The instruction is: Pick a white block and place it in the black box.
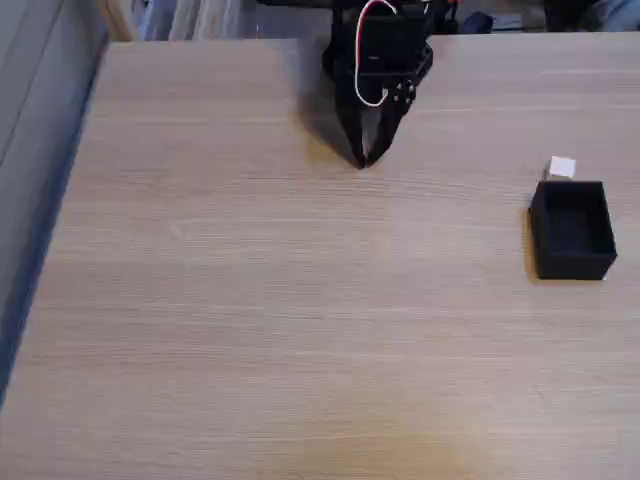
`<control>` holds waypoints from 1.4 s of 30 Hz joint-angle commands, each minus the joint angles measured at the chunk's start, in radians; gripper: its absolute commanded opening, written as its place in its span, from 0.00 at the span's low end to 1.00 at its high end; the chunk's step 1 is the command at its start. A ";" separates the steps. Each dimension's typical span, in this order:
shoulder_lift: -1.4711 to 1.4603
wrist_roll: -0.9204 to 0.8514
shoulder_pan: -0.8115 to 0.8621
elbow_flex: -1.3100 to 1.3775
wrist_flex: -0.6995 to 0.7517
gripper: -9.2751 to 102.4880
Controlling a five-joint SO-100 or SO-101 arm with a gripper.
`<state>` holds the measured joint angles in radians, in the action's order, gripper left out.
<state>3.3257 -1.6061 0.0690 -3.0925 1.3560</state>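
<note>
white block [562, 167] beside black box [572, 229], near table [250, 330] edge

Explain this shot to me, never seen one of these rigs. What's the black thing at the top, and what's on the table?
One picture, from a fixed camera looking down at a wooden table. The black thing at the top is a small robot arm; its pointed end is the pincer, with two fingers that look closed together and hold nothing. Over on the right sits the black box, open on top and apparently empty. The white block, a tiny cube, lies just behind the box's far wall, outside it. The arm has not reached the block.
</note>
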 commanded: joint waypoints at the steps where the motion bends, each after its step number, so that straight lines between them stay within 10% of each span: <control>1: 0.006 0.003 0.012 -0.015 -0.008 0.09; 42: 0.006 -0.028 -0.003 -0.012 -0.012 0.08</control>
<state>3.3257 -1.6260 0.0706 -3.0925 1.3530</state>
